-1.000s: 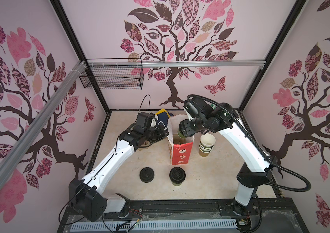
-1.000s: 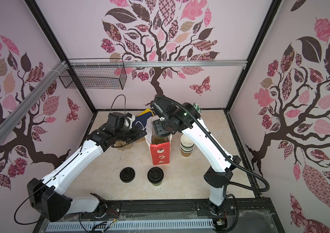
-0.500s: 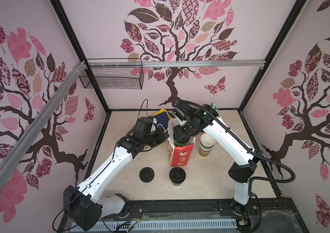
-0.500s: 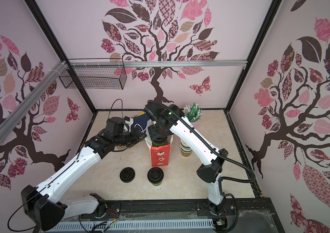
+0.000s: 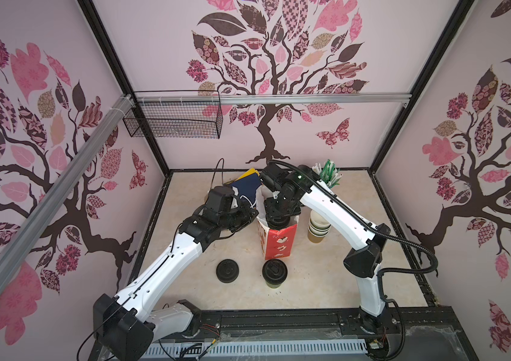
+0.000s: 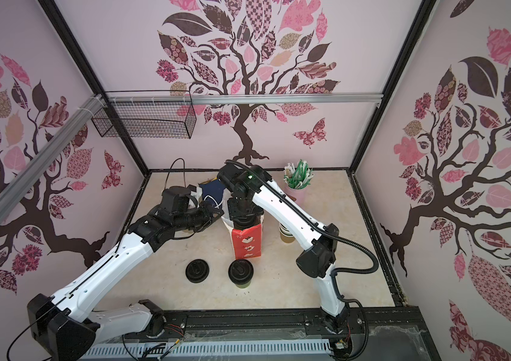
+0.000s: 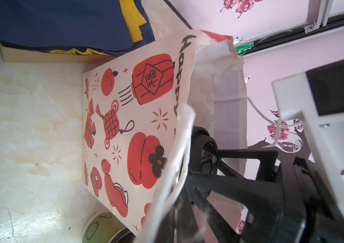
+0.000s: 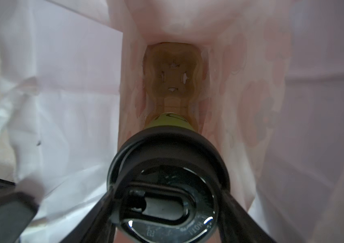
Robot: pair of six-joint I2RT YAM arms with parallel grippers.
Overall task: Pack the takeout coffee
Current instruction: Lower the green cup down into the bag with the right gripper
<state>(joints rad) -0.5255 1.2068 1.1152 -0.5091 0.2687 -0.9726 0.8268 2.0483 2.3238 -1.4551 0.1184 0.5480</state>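
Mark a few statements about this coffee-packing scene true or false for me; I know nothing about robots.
1. The right gripper holds a lidded cup in the mouth of the paper bag. True.
2. Both lidded cups are inside the bag. False: the second lidded cup stands on the table in front of the bag.
3. The left gripper is shut on the bag's rim. True.
4. The loose black lid sits on the stack of lidless cups. False: it lies flat on the table, beside the second lidded cup.
5. The stack of lidless cups lies tipped over. False: it stands upright beside the bag.
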